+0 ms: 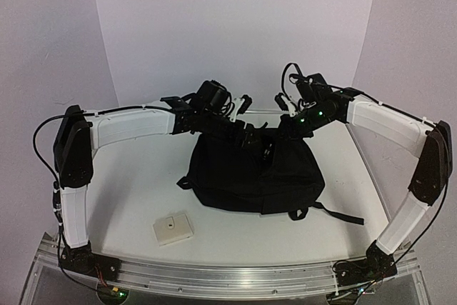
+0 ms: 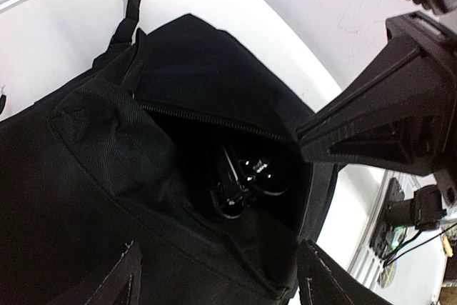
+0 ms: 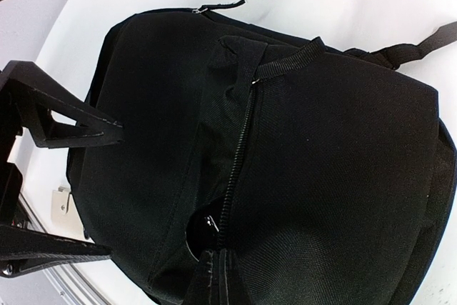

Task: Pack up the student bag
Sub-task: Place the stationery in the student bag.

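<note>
The student bag [image 1: 250, 176], a large black backpack, lies mid-table with its straps trailing to the right. In the left wrist view its zipped pocket [image 2: 214, 126] gapes open, and a shiny black object [image 2: 246, 173] lies inside. My left gripper [image 2: 221, 283] is open, its fingers spread wide over the near lip of the opening [image 1: 250, 137]. My right gripper [image 3: 218, 280] is shut on the bag's zipper edge [image 3: 239, 155] at the opening's end, beside the shiny object [image 3: 203, 230]. In the top view it is at the bag's far edge [image 1: 282, 133].
A small white box [image 1: 173, 228] lies on the table in front of the bag at the left; its corner also shows in the right wrist view [image 3: 63, 201]. The two grippers are close together over the bag's far edge. A metal rail [image 1: 228, 276] runs along the near edge.
</note>
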`<action>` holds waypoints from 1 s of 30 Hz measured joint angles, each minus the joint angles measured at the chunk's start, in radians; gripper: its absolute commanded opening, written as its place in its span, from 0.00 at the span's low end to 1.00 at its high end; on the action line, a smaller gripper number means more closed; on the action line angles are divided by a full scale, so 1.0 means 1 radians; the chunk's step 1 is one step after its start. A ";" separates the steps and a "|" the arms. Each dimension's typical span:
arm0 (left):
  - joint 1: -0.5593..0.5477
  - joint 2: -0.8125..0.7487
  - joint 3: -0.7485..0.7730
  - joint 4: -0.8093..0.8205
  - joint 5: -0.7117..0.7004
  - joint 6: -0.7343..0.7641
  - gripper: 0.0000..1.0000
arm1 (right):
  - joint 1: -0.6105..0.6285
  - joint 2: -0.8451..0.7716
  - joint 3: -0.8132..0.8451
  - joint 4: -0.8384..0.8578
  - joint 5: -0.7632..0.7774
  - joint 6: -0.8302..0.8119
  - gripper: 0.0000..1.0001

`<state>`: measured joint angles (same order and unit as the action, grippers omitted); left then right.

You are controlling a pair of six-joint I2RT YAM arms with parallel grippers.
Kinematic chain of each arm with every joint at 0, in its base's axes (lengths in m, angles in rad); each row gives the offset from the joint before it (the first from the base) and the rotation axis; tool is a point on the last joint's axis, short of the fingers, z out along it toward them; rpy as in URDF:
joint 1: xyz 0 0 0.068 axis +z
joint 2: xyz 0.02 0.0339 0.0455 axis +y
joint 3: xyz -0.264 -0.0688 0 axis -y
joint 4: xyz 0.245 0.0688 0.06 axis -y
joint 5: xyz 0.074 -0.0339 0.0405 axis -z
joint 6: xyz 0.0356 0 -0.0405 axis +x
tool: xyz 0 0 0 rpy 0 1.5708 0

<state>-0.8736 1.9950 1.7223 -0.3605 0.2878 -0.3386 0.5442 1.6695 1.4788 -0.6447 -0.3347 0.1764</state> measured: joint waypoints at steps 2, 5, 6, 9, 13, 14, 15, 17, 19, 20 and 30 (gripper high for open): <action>0.003 0.003 0.020 -0.026 0.005 0.032 0.72 | 0.000 0.000 0.000 0.000 0.000 0.000 0.00; 0.004 0.008 0.056 -0.059 0.004 0.088 0.71 | 0.000 0.000 0.000 0.000 0.003 0.001 0.00; 0.004 0.008 0.064 -0.066 0.000 0.104 0.71 | 0.000 0.000 0.000 0.000 0.006 0.001 0.00; 0.004 0.015 0.089 -0.081 -0.005 0.141 0.70 | -0.002 0.003 0.000 0.000 0.019 0.008 0.00; 0.004 0.049 0.134 -0.096 -0.003 0.149 0.70 | -0.006 0.021 0.000 0.000 0.035 0.022 0.00; 0.004 0.063 0.149 -0.097 -0.002 0.147 0.70 | -0.008 0.027 0.000 0.000 0.038 0.027 0.00; 0.004 0.078 0.161 -0.095 0.001 0.141 0.70 | -0.010 0.033 0.000 0.000 0.041 0.031 0.00; 0.004 0.103 0.177 -0.092 0.008 0.128 0.69 | -0.012 0.041 0.000 0.000 0.044 0.037 0.00; 0.004 0.141 0.210 -0.102 0.019 0.113 0.67 | -0.014 0.046 0.000 0.000 0.048 0.040 0.00; 0.004 0.164 0.233 -0.104 0.024 0.105 0.66 | -0.014 0.048 0.000 0.000 0.049 0.042 0.00; 0.007 0.273 0.343 -0.110 0.023 0.036 0.51 | -0.024 0.050 0.001 0.000 0.020 0.050 0.00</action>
<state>-0.8669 2.2676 2.0653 -0.4701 0.3109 -0.3030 0.5197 1.7191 1.4798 -0.6445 -0.3147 0.2260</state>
